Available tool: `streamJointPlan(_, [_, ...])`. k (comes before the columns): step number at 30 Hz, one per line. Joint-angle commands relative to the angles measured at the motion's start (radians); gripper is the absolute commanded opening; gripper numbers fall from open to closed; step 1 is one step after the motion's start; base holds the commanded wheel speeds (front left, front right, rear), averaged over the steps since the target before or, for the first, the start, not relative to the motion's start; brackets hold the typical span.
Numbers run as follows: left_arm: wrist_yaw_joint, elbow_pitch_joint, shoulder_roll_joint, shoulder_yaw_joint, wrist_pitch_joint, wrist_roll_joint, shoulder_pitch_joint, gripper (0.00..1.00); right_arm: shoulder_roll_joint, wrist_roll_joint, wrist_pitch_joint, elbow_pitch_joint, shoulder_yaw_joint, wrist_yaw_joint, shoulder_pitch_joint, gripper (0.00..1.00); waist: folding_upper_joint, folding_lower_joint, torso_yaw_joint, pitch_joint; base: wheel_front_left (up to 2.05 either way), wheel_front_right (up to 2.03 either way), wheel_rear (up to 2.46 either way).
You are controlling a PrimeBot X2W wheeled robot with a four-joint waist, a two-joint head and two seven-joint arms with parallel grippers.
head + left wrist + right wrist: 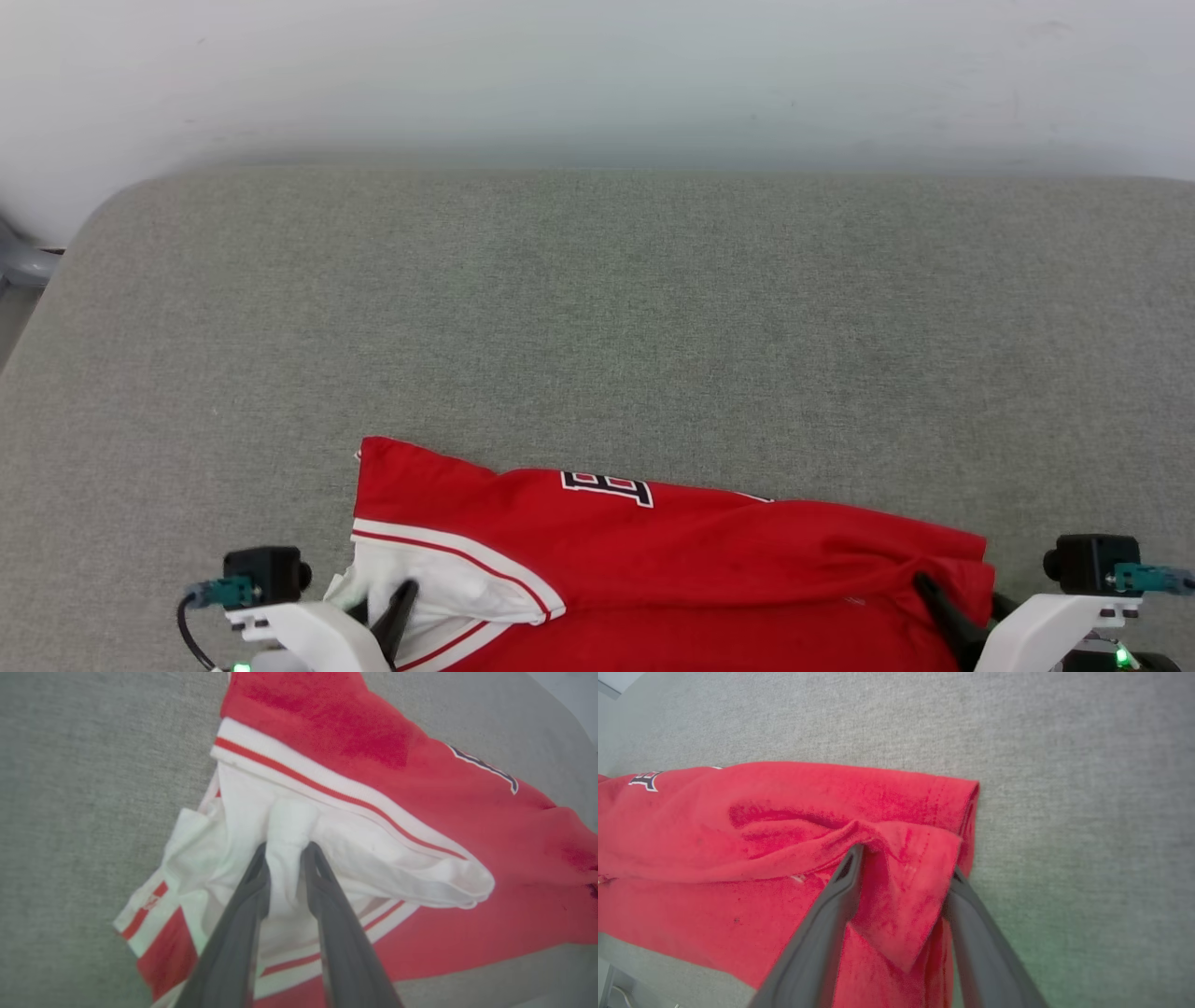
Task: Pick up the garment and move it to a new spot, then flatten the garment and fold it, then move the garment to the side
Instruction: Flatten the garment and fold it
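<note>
The left gripper (287, 851) has its two long dark fingers drawn close, pinching a raised ridge of white sleeve cloth between them. The right gripper (901, 863) stands with its fingers spread, a slack red flap of the hem corner lying loose in the gap.

Both work on the bright red jersey-style garment (672, 551) with white short sleeves and red-and-white stripe trim. It lies rumpled along the near edge of the surface, stretched sideways between the two grippers, sleeve end at the robot's left. A bit of black-and-white block lettering (607, 487) peeks over its far fold.

Under it is a broad grey woven-fabric surface (597, 308), flat and padded-looking, with a rounded far-left corner; most of it lies bare beyond the shirt. Behind rises a plain pale wall (597, 75). A grey curved object (19, 261) sits off the left corner; I can't tell what it is.
</note>
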Motion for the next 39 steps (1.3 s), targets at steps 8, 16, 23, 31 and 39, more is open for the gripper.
streamJointPlan(8, [0.004, -0.029, -0.009, 0.047, -0.184, 0.089, -0.071, 1.0, -0.028, 0.003, -0.041, -0.078, -0.044, -0.002, 0.006, 1.0, -0.0001, 0.0001, 0.0, -0.013, 0.0, 0.0, 0.0])
streamJointPlan(16, [0.061, -0.103, -0.036, 0.102, -0.328, 0.219, -0.096, 1.0, -0.074, -0.011, 0.122, -0.173, -0.163, -0.001, 0.088, 1.0, -0.0001, 0.0001, 0.019, -0.025, 0.0, 0.0, 0.0])
streamJointPlan(23, [0.11, -0.209, -0.086, 0.185, -0.34, 0.381, -0.048, 1.0, -0.046, 0.0, 0.212, -0.205, -0.161, -0.001, 0.11, 1.0, -0.0001, 0.0001, 0.046, -0.018, 0.0, 0.0, 0.0])
streamJointPlan(31, [0.083, -0.272, -0.122, 0.241, -0.338, 0.478, -0.002, 1.0, -0.004, 0.021, 0.242, -0.123, -0.104, -0.001, 0.063, 1.0, -0.0001, 0.0001, 0.088, 0.025, 0.0, 0.0, 0.0])
streamJointPlan(39, [0.067, -0.257, -0.14, 0.252, -0.338, 0.508, 0.006, 1.0, 0.004, 0.059, 0.277, -0.042, -0.021, -0.001, 0.053, 0.0, -0.0001, 0.0001, 0.091, 0.044, 0.0, 0.0, 0.0])
